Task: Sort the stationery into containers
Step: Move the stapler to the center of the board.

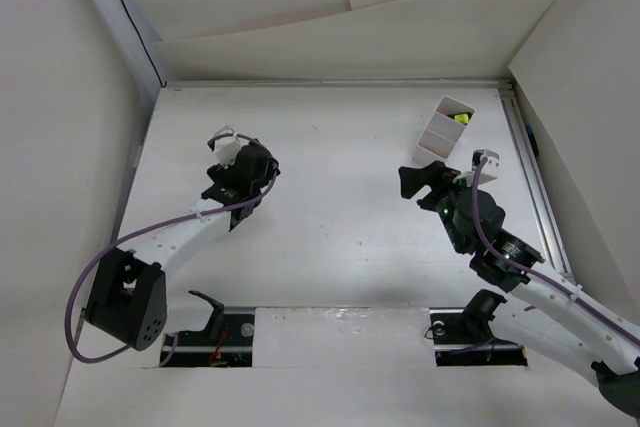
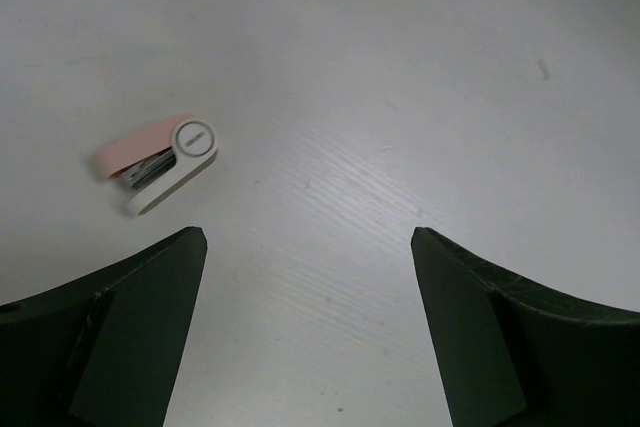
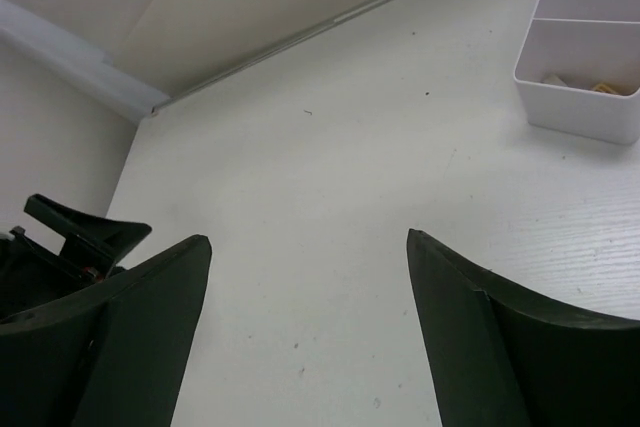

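The left fingers (image 2: 130,317) are spread wide over the bare white counter (image 2: 400,97) with nothing between them. A small stapler (image 2: 160,161) with a pink top and a white body lies flat on the counter just ahead of them and off toward the left fingertip, not touching either one. The right fingers (image 3: 500,347) are also spread apart and hold nothing. They hover above the counter, with the divided white tray (image 3: 575,112) near them at the far right. From overhead, the tray sits close to the counter's far right corner, angled, and a small yellow item (image 1: 461,118) shows inside it toward its far end, too small to identify.
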Available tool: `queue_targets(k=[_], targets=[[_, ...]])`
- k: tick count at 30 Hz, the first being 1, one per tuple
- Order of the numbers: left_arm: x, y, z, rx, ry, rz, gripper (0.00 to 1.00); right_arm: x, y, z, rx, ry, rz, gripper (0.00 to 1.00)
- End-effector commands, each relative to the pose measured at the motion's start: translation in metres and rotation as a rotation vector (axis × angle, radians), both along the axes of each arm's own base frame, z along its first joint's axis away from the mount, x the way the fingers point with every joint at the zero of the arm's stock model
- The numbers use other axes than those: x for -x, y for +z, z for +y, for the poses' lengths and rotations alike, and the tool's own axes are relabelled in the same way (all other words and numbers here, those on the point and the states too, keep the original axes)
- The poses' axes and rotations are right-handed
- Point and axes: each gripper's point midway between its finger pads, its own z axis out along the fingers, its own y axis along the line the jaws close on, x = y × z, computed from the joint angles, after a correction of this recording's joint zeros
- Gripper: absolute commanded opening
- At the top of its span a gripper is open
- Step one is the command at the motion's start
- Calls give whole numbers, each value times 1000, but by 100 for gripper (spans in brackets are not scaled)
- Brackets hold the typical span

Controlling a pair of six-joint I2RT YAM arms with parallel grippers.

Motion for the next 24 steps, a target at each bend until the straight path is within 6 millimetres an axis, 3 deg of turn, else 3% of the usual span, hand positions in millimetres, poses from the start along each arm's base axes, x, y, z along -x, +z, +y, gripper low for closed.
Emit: queue_targets(k=[1, 14, 19, 24], targets=[[18, -27, 23, -84, 87, 104, 82, 0, 33, 1, -57, 8, -73, 86], [22, -65, 56, -77, 186, 176, 85, 1, 32, 5, -48, 38, -73, 90], [10, -87, 76, -3, 183, 219, 85, 0, 34, 8, -49, 47, -72, 90], [3, -92, 75, 5, 173, 222, 85, -1, 31, 10, -43, 51, -65, 90]])
